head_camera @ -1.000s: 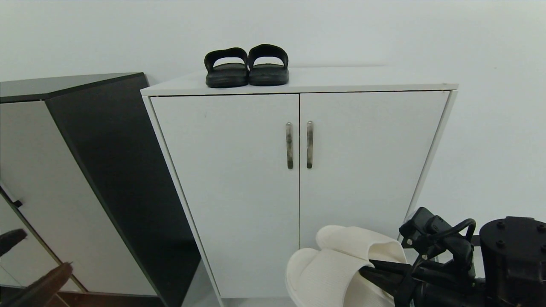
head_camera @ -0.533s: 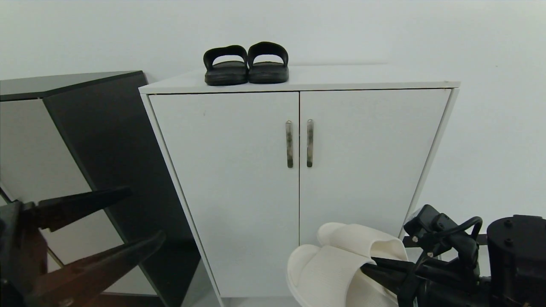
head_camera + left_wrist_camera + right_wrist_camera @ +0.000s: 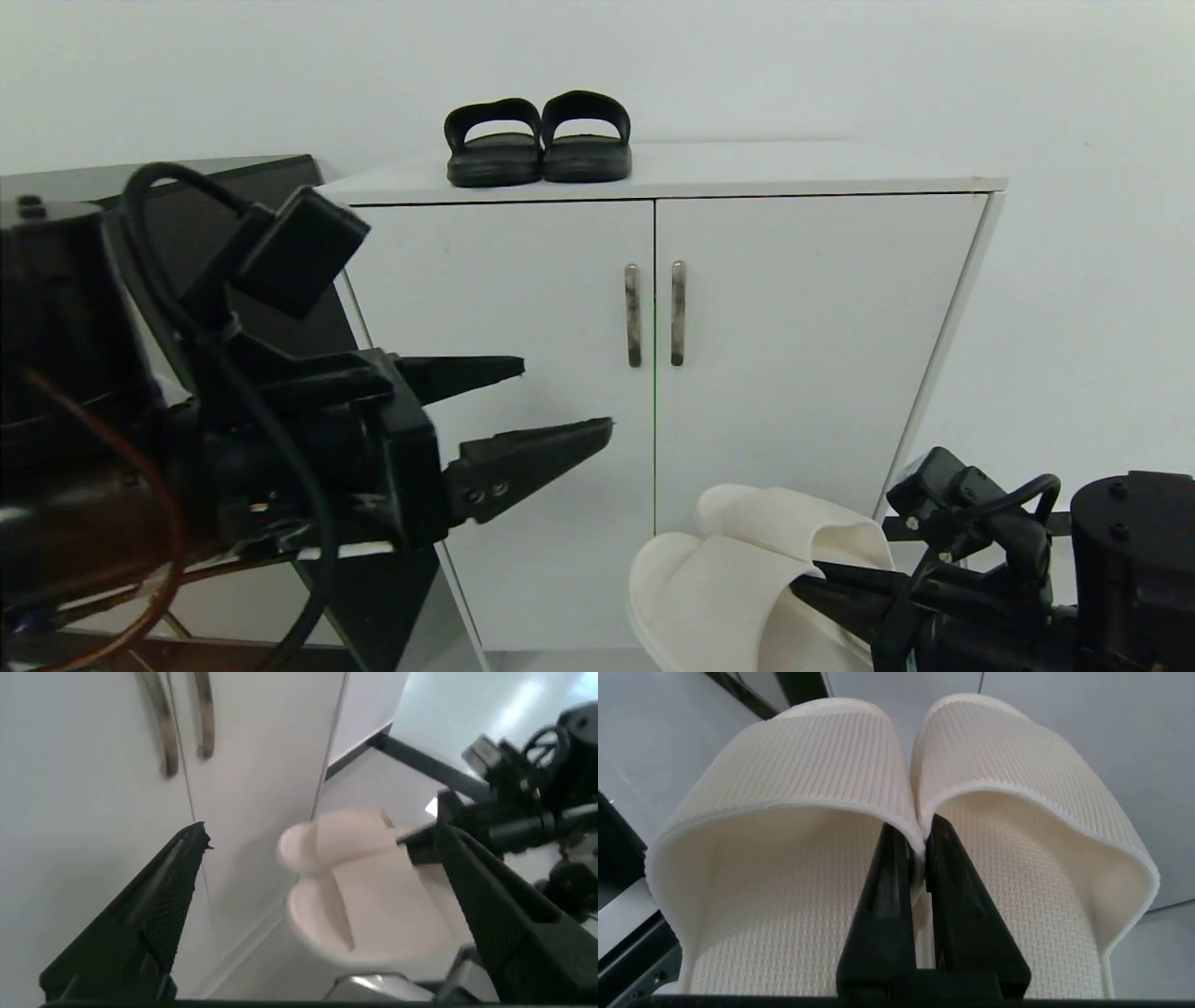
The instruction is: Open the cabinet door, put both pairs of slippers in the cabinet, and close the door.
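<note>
Both doors of the cabinet (image 3: 513, 280) are shut, so the coming move turns on the two handles. The left handle (image 3: 633, 315) and right handle (image 3: 678, 313) stand side by side at the seam between the doors, each with its long axis upright.

The left gripper (image 3: 567, 394) hangs in front of the left door (image 3: 504, 448). Its tips point toward the seam, and the handles lie ahead of the jaws, a little higher and toward the robot's right, near but not touching. In the left wrist view the handles sit off to one side of the gap, not between the fingers, so my guess is the arm must shift across and up before it can close. The jaws are spread wide and hold nothing. Their gap appears to run across the handles' length, which suits a grasp on an upright bar. This arm is the nearer one to the handles and the only free one.

The right gripper (image 3: 922, 859) is low, in front of the right door (image 3: 803, 373). Its jaws are clenched on the white slippers (image 3: 738, 579), pinching the two inner strap edges together so the pair hangs as one. The black slippers (image 3: 540, 140) sit side by side on the cabinet top, above the left door.
</note>
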Robot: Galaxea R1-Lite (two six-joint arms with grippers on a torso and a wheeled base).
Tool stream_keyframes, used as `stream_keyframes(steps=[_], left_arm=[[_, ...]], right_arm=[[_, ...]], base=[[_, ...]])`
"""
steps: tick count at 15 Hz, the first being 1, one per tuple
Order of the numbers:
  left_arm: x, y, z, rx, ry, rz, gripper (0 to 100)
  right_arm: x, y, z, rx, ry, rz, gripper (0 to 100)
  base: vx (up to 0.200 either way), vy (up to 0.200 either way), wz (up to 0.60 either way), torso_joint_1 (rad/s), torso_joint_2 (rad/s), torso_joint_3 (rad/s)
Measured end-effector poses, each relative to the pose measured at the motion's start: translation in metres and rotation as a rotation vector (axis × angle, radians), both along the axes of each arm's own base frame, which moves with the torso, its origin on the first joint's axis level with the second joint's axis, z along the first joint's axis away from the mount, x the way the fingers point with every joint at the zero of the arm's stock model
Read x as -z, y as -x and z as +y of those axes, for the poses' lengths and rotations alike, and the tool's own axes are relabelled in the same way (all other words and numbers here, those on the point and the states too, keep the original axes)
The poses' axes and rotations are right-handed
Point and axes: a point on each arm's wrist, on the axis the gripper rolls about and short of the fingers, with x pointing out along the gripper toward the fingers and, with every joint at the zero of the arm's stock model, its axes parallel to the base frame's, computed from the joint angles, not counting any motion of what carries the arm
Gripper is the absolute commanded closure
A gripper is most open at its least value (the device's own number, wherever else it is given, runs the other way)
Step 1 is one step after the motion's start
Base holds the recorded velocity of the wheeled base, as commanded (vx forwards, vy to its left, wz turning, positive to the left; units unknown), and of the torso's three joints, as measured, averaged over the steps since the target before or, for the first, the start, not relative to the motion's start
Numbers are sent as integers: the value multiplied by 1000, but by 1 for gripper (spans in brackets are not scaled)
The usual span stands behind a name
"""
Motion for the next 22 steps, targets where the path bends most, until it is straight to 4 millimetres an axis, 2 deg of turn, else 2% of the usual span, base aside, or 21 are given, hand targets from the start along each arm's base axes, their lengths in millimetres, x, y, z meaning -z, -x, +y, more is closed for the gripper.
stream_keyframes(steps=[5, 10, 14, 22], left_arm=[[4, -51, -42, 30, 31, -1, 0], [-12, -85, -75, 208, 128, 108, 0], [-12, -99, -84, 216, 143, 127, 0], [-2, -109, -87, 57, 127, 124, 0]], right_arm=[[2, 0, 0, -11, 5, 9, 100], [8, 0, 1, -37, 18, 34, 100], [9, 0, 2, -52, 13, 38, 100], [13, 2, 0, -68, 36, 21, 100]], base=[[0, 0, 0, 0, 0, 0], [0, 0, 0, 0, 0, 0], [0, 0, 0, 0, 0, 0], [0, 0, 0, 0, 0, 0]])
